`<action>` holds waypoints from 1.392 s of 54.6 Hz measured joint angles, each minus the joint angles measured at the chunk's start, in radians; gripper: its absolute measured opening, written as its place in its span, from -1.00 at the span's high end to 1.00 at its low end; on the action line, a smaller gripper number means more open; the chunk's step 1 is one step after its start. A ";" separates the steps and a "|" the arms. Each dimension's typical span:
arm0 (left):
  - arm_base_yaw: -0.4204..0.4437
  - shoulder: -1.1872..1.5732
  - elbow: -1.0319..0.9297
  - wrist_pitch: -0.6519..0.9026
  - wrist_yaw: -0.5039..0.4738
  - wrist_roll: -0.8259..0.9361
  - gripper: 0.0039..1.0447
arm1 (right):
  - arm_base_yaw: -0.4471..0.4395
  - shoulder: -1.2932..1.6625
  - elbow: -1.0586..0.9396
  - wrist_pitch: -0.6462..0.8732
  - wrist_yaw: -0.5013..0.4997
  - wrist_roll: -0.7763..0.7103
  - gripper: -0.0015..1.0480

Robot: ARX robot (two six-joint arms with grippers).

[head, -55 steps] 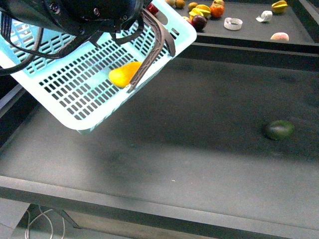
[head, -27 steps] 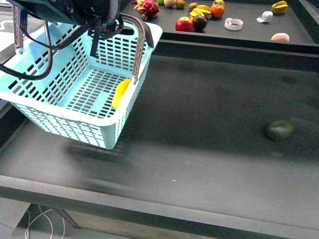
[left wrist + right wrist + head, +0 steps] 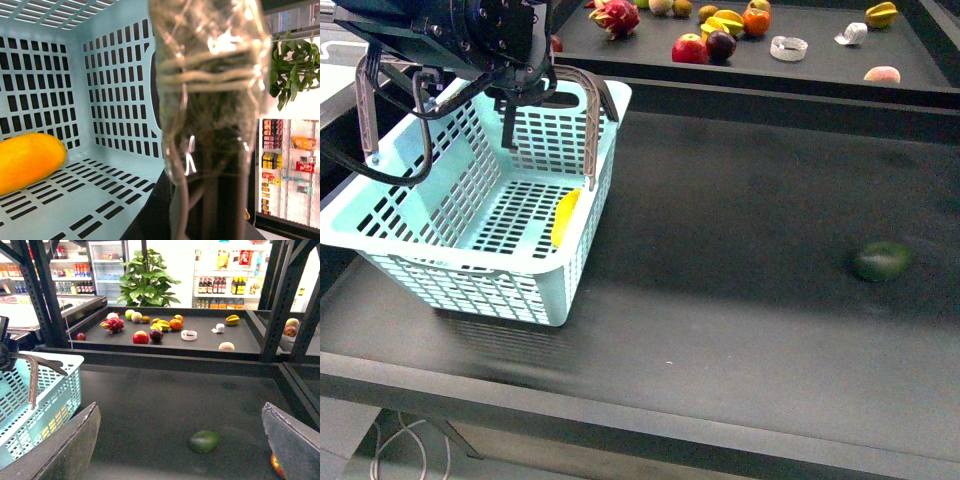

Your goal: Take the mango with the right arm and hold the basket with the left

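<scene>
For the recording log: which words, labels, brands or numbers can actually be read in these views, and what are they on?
None can be read.
Shop shelf products: labels too small and blurred.
Drinks cooler stock: packaging blurred, no legible text.
Basket, mango, green fruit: no visible markings.
</scene>
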 joint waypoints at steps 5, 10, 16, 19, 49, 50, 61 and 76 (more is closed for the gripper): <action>0.008 0.008 0.024 -0.036 0.001 -0.017 0.82 | 0.000 0.000 0.000 0.000 0.000 0.000 -0.84; 0.012 0.010 0.043 -0.058 0.000 -0.020 0.51 | 0.000 0.000 0.000 0.000 0.000 0.000 -0.84; 0.014 0.010 0.047 -0.068 -0.005 -0.023 0.13 | 0.000 0.000 0.000 0.000 0.000 0.000 -0.84; 0.014 0.010 0.041 -0.064 -0.007 -0.023 -0.08 | 0.000 0.000 0.000 0.000 0.000 0.000 -0.84; 0.050 -0.349 -0.447 0.192 -0.042 0.082 -0.85 | 0.000 0.000 0.000 0.000 0.000 0.000 -0.84; 0.054 -0.374 -0.482 0.204 -0.046 0.087 -0.85 | 0.000 0.000 0.000 0.000 0.000 0.000 -0.84; 0.102 -0.560 -0.766 0.283 -0.070 0.093 -0.85 | 0.000 0.000 0.000 0.000 0.000 0.000 -0.84; 0.148 -0.835 -1.117 0.314 -0.135 0.067 -0.85 | 0.000 0.000 0.000 0.000 0.000 0.000 -0.84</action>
